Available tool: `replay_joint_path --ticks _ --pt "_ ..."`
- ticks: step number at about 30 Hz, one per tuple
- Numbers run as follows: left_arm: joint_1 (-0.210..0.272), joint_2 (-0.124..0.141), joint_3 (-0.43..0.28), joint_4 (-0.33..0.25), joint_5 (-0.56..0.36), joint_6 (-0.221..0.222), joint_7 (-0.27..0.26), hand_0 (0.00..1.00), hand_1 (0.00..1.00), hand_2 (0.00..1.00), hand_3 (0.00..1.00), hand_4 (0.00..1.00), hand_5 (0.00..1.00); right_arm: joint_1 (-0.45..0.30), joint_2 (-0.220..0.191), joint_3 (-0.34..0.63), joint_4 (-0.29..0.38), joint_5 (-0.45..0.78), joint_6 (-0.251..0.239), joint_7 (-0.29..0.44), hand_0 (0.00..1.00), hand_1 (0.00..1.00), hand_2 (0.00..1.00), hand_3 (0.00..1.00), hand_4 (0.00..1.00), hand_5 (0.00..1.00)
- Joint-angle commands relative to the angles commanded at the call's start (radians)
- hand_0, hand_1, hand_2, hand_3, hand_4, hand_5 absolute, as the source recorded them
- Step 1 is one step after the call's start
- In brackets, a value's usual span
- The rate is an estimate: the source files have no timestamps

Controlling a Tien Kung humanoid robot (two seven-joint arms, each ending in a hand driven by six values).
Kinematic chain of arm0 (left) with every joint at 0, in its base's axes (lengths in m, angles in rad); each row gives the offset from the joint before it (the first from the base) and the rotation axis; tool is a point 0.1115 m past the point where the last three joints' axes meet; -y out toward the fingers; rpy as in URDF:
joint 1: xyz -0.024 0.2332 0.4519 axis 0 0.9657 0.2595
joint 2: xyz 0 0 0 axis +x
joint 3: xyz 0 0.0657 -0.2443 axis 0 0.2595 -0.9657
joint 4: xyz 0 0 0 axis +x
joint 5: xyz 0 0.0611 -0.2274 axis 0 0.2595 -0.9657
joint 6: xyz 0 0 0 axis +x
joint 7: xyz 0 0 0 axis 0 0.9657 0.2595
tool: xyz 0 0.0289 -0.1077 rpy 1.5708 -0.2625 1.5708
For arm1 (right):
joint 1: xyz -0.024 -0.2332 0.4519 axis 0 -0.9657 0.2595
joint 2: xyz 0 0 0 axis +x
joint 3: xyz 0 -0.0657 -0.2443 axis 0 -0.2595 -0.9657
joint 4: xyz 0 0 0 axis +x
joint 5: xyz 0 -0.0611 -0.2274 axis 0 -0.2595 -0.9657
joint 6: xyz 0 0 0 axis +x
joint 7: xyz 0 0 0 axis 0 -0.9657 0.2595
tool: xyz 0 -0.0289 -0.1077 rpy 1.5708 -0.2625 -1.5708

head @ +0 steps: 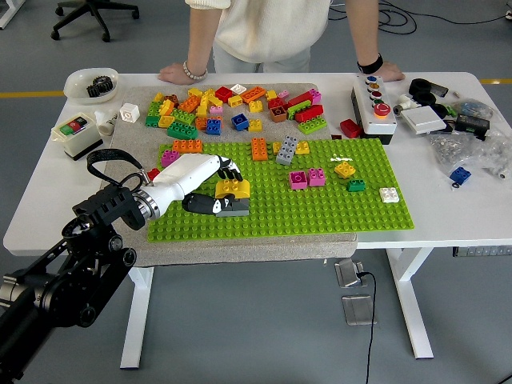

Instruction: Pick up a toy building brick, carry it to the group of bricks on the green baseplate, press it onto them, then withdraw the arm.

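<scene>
Left hand [210, 186], fingers curled about the yellow brick [233, 188] held on a grey brick [232, 208] on the baseplate [320, 208]. Pressing and withdrawal remain.

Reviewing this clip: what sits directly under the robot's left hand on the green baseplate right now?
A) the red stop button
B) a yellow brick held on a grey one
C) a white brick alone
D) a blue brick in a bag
B: the left hand sits at a yellow brick held on a grey brick on the green baseplate.
</scene>
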Motion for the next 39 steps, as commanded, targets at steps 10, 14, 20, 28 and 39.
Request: replay_joint_path --ticks 10,14,20,28,39 --pt "-0.002 0.014 0.001 0.005 0.0 0.007 -0.005 0.648 0.627 0.552 0.542 0.492 0.024 -0.004 0.001 0.0 0.0 -0.002 0.0 0.0 0.738 0.635 0.675 0.612 0.818 0.523" --pt "-0.005 0.019 0.003 0.011 0.0 0.009 -0.008 0.648 0.627 0.552 0.542 0.492 0.024 -0.004 0.002 -0.001 0.0 -0.001 0.0 0.0 0.738 0.635 0.675 0.612 0.818 0.523" --pt "-0.004 0.019 0.006 0.014 0.0 0.01 -0.01 0.655 0.63 0.551 0.541 0.502 0.034 -0.003 0.002 -0.001 0.0 0.001 0.0 0.0 0.738 0.634 0.675 0.612 0.819 0.523" --pt "-0.003 0.018 0.007 0.013 0.0 0.007 -0.01 0.664 0.635 0.551 0.54 0.53 0.048 -0.003 0.003 -0.001 0.0 0.003 0.0 0.0 0.738 0.634 0.675 0.611 0.819 0.523" --pt "-0.001 0.017 0.008 0.022 0.0 0.005 -0.013 0.697 0.655 0.557 0.548 0.622 0.084 -0.003 0.004 -0.001 0.0 0.003 0.0 0.0 0.738 0.635 0.675 0.611 0.818 0.523"
